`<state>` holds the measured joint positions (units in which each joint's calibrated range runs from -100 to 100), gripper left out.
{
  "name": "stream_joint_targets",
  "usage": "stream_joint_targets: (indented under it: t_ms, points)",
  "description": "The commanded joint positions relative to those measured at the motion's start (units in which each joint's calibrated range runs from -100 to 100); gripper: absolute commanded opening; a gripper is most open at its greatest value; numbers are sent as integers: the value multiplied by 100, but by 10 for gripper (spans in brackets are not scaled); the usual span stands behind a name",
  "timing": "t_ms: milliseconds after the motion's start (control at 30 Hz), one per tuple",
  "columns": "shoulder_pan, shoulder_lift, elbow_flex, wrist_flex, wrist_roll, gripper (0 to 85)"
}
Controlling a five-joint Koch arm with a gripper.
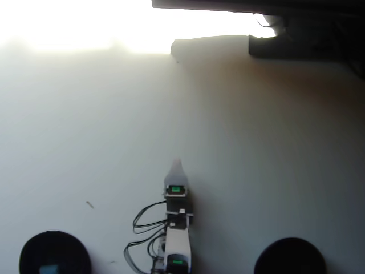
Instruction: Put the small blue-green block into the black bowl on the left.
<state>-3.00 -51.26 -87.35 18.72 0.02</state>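
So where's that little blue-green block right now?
In the overhead view, the small blue-green block sits inside the black bowl at the bottom left corner, left of the arm.
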Motion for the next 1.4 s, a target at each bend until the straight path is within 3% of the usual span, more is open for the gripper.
stream_joint_targets:
  t_ms: [0,1367]
  points:
    - [39,43,-45,5,-5,475]
    - [68,43,-45,5,0,490]
